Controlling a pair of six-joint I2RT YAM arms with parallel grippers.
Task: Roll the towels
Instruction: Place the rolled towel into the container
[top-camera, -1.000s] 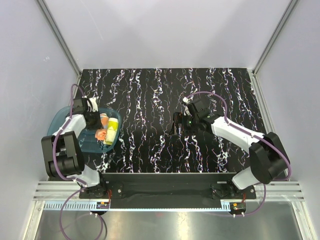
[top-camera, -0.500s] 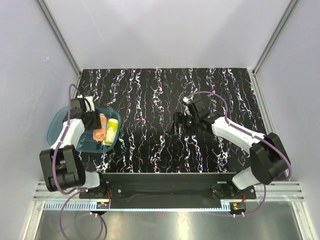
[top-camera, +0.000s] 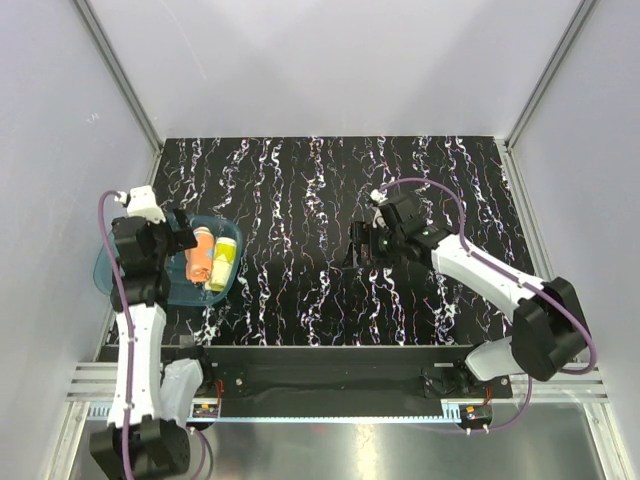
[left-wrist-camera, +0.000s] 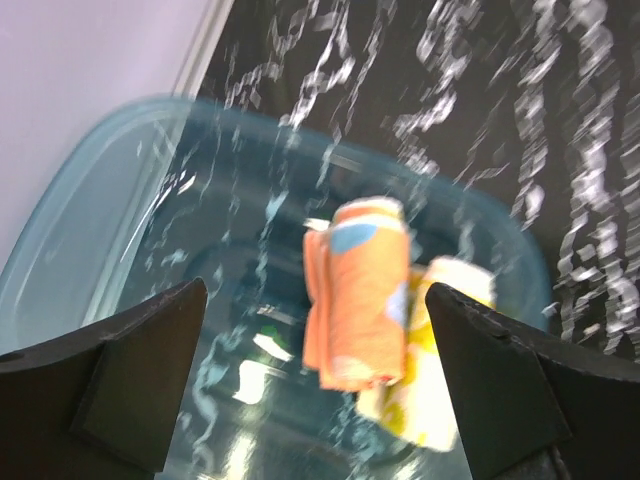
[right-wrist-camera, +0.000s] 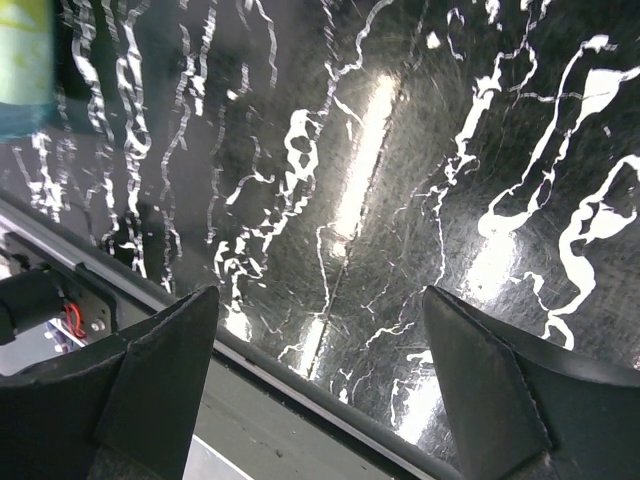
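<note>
Orange towel roll (left-wrist-camera: 358, 300) and yellow towel (left-wrist-camera: 440, 405) are lying centre-frame under the left gripper (left-wrist-camera: 315, 300), spread and empty, in a translucent blue tray (left-wrist-camera: 100, 230). The right gripper (right-wrist-camera: 315, 300), likewise spread and empty, is hovering over the glossy black white-veined table (right-wrist-camera: 400, 150).

- The blue tray (top-camera: 108, 262) sits at the left edge of the table (top-camera: 300, 190), and its raised rim blocks any low sideways entry.
- The side wall (top-camera: 50, 170) stands just left of the tray.
- Inside the tray, the orange roll (top-camera: 201, 257) and the yellow roll (top-camera: 224, 262) touch and fill the right half. The left half is bare floor.
- The left gripper (top-camera: 180, 233) hangs over the tray with its jaws spread wide.
- Right of the tray, open tabletop runs to the right gripper (top-camera: 360, 246), which is well apart from it.
</note>
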